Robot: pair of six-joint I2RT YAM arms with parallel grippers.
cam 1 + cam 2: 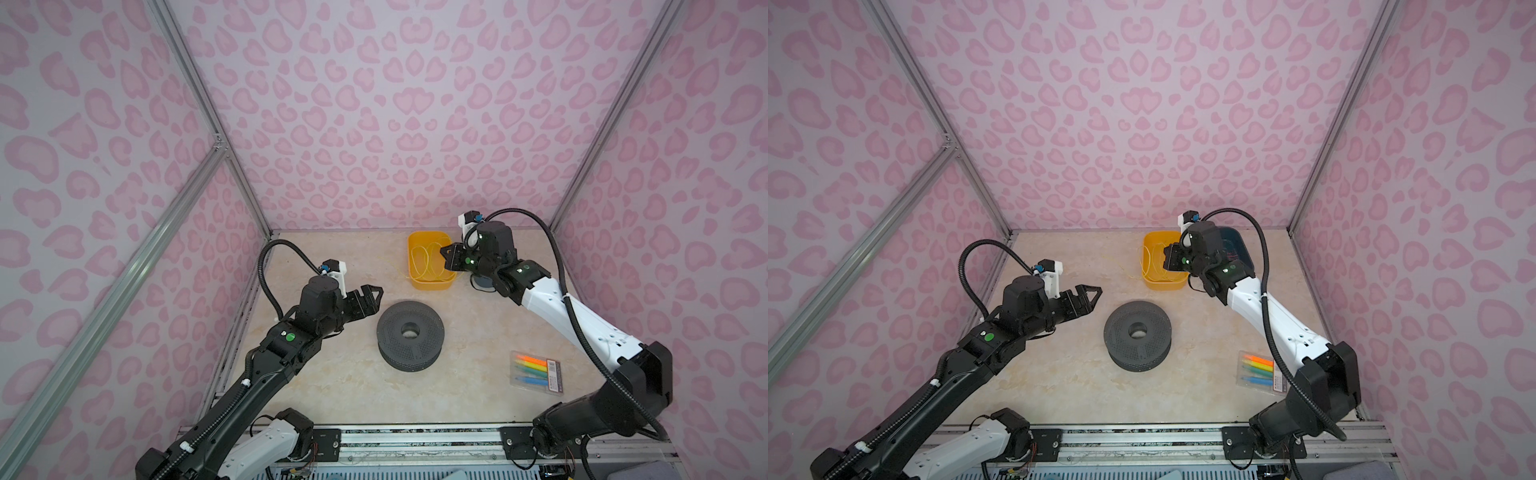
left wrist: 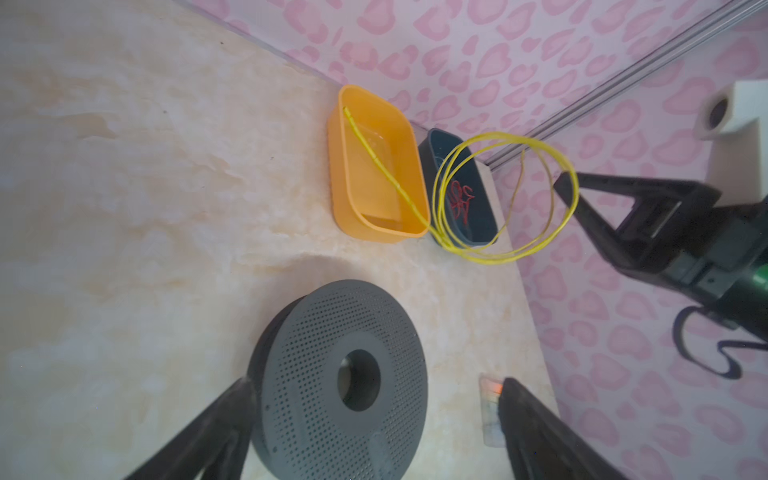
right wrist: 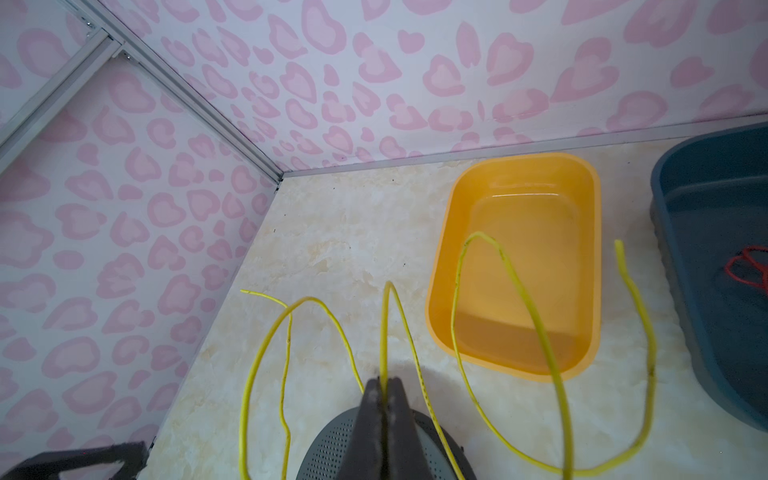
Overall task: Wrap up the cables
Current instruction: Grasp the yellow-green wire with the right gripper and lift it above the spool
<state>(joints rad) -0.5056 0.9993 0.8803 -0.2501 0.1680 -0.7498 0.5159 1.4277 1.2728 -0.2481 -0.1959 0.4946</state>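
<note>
Right gripper (image 3: 384, 380) pinched tight on the thin yellow wire (image 2: 399, 188), loops dangling in the air over the orange tub (image 1: 430, 284) beyond the grey spool (image 1: 390, 332), left gripper (image 1: 374, 295) spread wide, empty, just beside the spool

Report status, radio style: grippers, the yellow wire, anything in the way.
Left gripper open, empty, near gray spool. Right gripper shut on yellow wire. Loops hang over orange bin; may snag.

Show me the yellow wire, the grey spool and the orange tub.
yellow wire (image 3: 383, 332): right wrist view, middle upright strand.
grey spool (image 1: 390, 332): in a top view, perforated top face.
orange tub (image 1: 430, 284): in a top view, near outer wall.
</note>
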